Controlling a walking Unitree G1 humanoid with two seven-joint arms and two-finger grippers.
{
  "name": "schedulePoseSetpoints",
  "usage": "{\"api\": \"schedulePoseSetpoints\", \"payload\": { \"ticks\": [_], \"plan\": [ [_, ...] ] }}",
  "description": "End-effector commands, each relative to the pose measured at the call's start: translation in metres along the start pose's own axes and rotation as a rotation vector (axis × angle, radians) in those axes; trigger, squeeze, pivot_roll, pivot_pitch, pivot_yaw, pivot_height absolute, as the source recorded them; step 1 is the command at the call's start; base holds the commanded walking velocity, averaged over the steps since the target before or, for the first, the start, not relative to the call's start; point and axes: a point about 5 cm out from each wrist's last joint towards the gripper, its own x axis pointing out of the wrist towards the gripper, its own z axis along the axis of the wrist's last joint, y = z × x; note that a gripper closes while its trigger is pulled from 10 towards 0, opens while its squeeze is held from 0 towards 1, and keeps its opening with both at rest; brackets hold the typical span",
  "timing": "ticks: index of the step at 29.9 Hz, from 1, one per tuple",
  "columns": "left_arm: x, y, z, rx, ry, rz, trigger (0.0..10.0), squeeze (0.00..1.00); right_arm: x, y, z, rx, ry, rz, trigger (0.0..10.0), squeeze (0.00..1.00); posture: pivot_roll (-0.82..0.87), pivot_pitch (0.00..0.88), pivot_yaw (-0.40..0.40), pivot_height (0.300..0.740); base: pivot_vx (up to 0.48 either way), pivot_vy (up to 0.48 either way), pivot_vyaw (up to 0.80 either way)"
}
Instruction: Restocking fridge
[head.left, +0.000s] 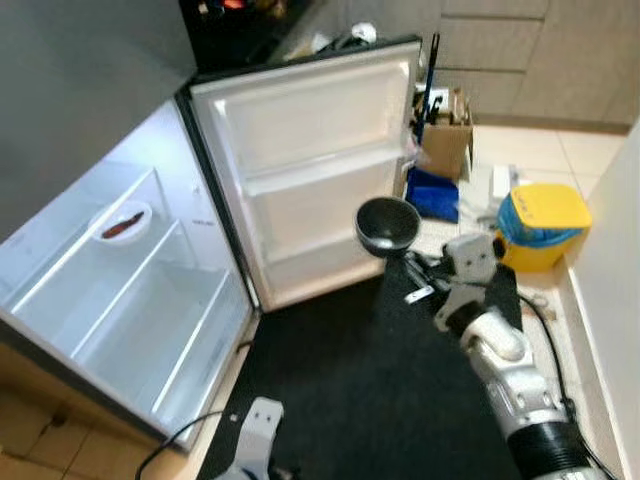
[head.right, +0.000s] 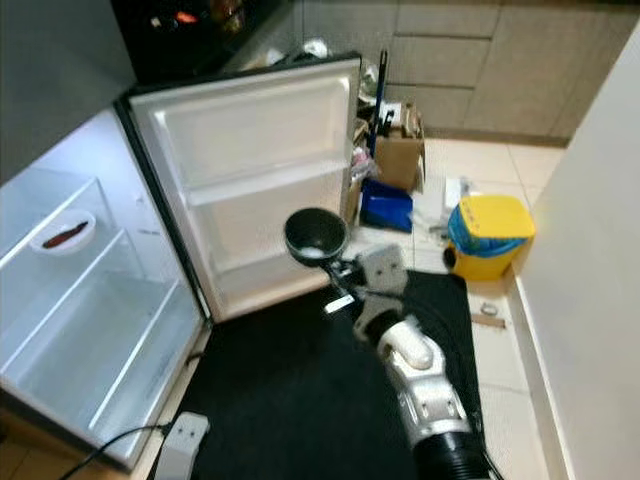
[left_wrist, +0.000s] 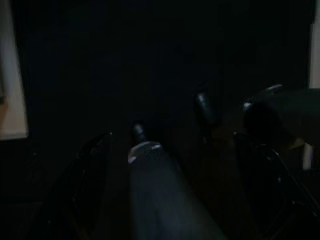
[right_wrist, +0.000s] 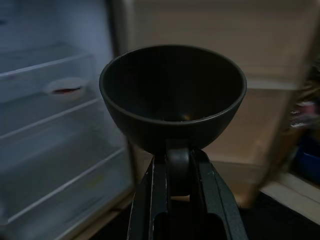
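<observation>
My right gripper (head.left: 402, 258) is shut on the handle of a black bowl (head.left: 388, 225), held upright in the air in front of the open fridge door (head.left: 310, 170). In the right wrist view the bowl (right_wrist: 172, 95) looks empty, and the two black fingers (right_wrist: 150, 190) clamp its handle. The fridge interior (head.left: 130, 300) stands open on the left with clear white-edged shelves. On an upper shelf sits a small white dish (head.left: 122, 222) with something red in it. My left arm (head.left: 255, 435) hangs idle low at the bottom of the view.
A black mat (head.left: 360, 390) covers the floor before the fridge. Behind the door stand a yellow bin (head.left: 543, 225), a cardboard box (head.left: 447, 140) and a blue bag (head.left: 433, 192). A white wall (head.left: 615, 290) closes the right side. A cable (head.left: 175, 440) trails by the fridge's base.
</observation>
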Motion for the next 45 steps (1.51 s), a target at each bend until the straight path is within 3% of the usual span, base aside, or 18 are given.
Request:
{"api": "schedulePoseSetpoints", "payload": {
  "ticks": [1, 10, 18, 24, 45],
  "plan": [
    [-0.002, 0.002, -0.011, -0.013, 0.034, 0.012, 10.0, 0.0, 0.0, 0.003, -0.001, -0.009, 0.009, 0.018, 10.0, 0.0, -0.23, 0.073, 0.039, 0.74, 0.0, 0.0, 0.0],
    [-0.003, 0.005, -0.01, 0.002, 0.033, 0.031, 10.0, 0.0, 0.001, 0.004, -0.002, -0.053, 0.028, 0.027, 10.0, 0.0, -0.23, 0.072, 0.048, 0.74, 0.0, -0.412, 0.0],
    [-0.003, 0.009, -0.008, -0.013, 0.029, 0.07, 10.0, 0.0, 0.0, 0.003, -0.003, -0.091, 0.044, 0.018, 10.0, 0.0, -0.23, 0.075, 0.052, 0.74, 0.0, 0.0, 0.0],
    [-0.004, 0.007, -0.009, -0.014, 0.026, 0.033, 10.0, 0.0, -0.002, 0.003, -0.004, -0.092, 0.047, 0.011, 10.0, 0.0, -0.23, 0.081, 0.057, 0.74, 0.0, 0.0, 0.0],
    [-0.004, 0.008, -0.009, -0.01, 0.025, 0.033, 10.0, 0.0, 0.001, 0.018, -0.006, -0.053, 0.026, 0.064, 10.0, 0.0, -0.22, 0.081, 0.055, 0.74, 0.304, 0.0, 0.0]
  ]
}}
